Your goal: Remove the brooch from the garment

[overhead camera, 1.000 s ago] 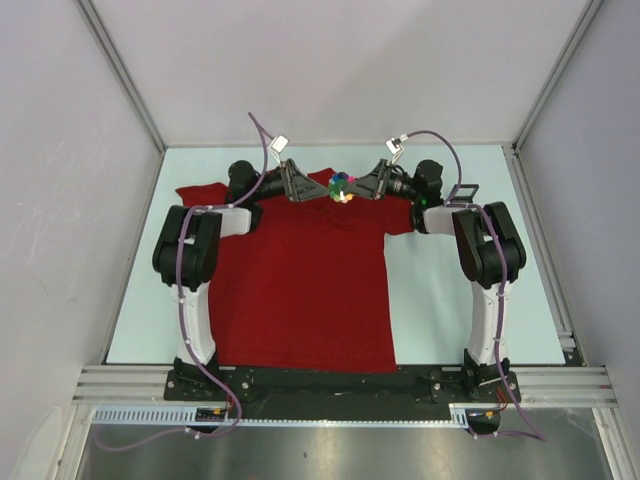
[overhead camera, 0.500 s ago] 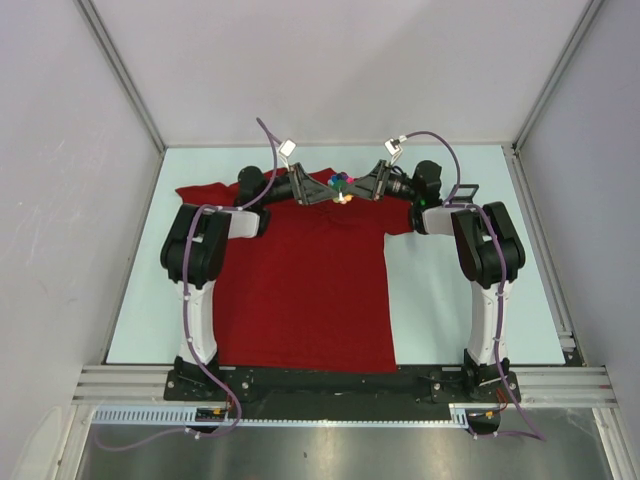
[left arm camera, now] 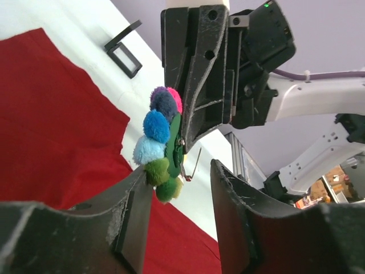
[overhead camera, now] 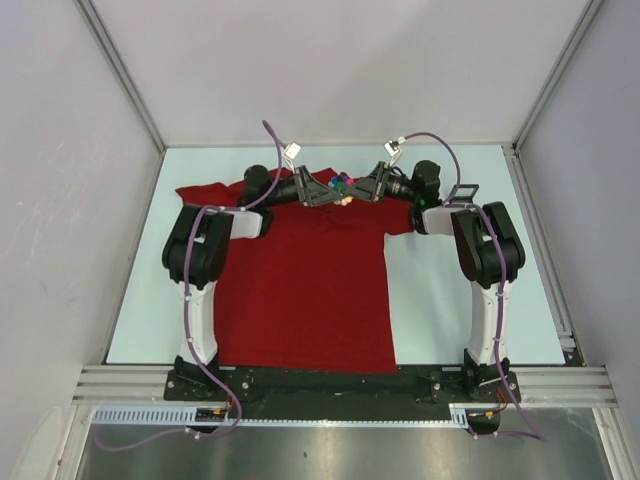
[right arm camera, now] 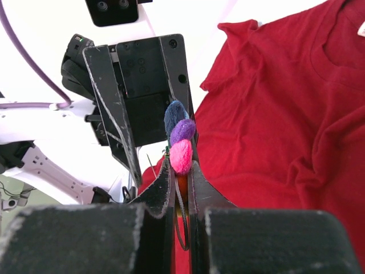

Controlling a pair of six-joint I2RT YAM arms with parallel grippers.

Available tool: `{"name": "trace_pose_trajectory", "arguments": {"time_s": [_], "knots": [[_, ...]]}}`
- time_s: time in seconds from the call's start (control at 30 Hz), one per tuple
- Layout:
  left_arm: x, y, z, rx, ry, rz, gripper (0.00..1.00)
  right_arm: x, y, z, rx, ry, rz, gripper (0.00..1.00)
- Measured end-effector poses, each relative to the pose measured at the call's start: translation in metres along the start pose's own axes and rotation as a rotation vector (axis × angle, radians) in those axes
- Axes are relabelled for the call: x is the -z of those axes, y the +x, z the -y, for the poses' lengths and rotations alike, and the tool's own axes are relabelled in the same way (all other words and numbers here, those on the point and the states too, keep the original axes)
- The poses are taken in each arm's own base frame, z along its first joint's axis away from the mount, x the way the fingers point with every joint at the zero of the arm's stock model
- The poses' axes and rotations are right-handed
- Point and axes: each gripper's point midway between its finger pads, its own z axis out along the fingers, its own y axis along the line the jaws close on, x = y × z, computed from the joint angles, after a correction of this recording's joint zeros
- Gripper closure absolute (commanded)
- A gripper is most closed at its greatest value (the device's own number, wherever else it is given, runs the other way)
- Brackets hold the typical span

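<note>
The brooch (overhead camera: 341,186), a cluster of blue, purple, pink and green pom-pom beads, hangs above the collar end of the dark-red garment (overhead camera: 300,280). My right gripper (overhead camera: 354,187) is shut on it; in the right wrist view the pink and purple beads (right arm camera: 181,145) stick out between the closed fingers. My left gripper (overhead camera: 327,190) faces it, open. In the left wrist view the brooch (left arm camera: 160,142) sits between my open jaws, its green beads against the left finger (left arm camera: 134,200). Its thin pin (left arm camera: 195,165) stands open. The garment lies flat below (left arm camera: 45,131) (right arm camera: 285,114).
A small black frame-shaped part (overhead camera: 463,192) lies on the table right of the shirt and also shows in the left wrist view (left arm camera: 122,54). White enclosure walls stand on three sides. A metal rail (overhead camera: 340,380) runs along the near edge.
My left gripper has moved right, closing in on the brooch until its open jaws straddle it. The right gripper has stayed put, holding the brooch.
</note>
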Motion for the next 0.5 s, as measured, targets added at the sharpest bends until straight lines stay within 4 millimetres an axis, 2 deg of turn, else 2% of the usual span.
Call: {"name": "trace_pose_trajectory", "arguments": {"time_s": [0.13, 0.5], "knots": [[-0.005, 0.0061, -0.0052, -0.001, -0.022, -0.018, 0.58, 0.0001, 0.0024, 0.0033, -0.002, 0.011, -0.007, 1.0], [-0.0052, 0.0075, -0.0097, 0.001, -0.04, -0.021, 0.68, 0.0004, 0.0035, 0.0045, 0.004, 0.016, -0.012, 1.0]]}}
